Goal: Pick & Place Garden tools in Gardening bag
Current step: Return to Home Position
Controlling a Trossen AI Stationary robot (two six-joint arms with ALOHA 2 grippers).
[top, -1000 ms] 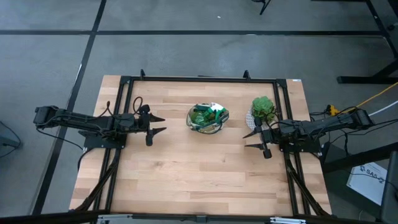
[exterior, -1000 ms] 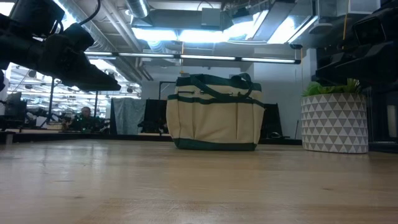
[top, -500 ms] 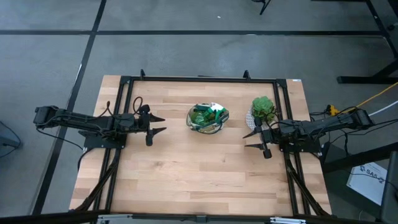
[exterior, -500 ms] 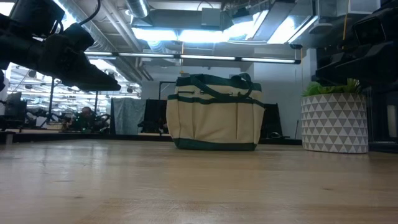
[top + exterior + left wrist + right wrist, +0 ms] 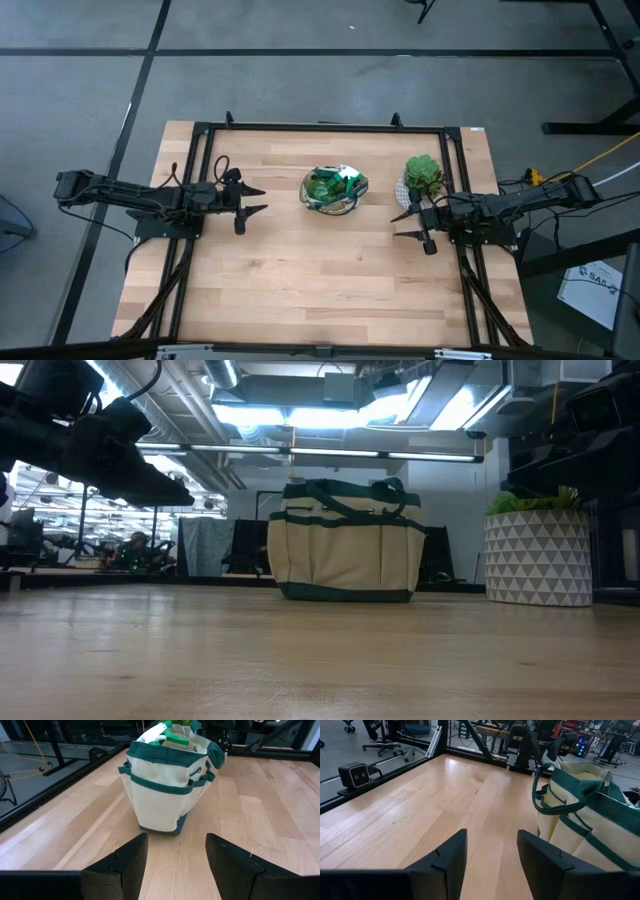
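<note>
High view, centre: The gardening bag [image 5: 335, 190] stands at mid-frame with the garden tools [image 5: 328, 184] showing green in its mouth. We see no tool outside it on the table [image 5: 300, 290].
High view, sides: The left gripper [image 5: 262, 199] sits at centre left. The right gripper [image 5: 396, 227] sits at centre right, just below the potted plant [image 5: 424, 175]. Both are part open, hold nothing and are well apart from the bag.
Low view: The bag is central and upright, with the plant's pot at the right. The left gripper hangs at upper left, above the tabletop.
Left wrist view: The fingers [image 5: 125, 865] are parted with nothing between them. The bag lies ahead, untouched.
Right wrist view: The fingers [image 5: 445, 862] are parted and empty. The bag's green handle loop is near.
Doing it well: We judge the packing done. The retreat should draw each arm straight back from the bag with the jaws open. The right arm should steer clear of the handle loop and the plant.
</note>
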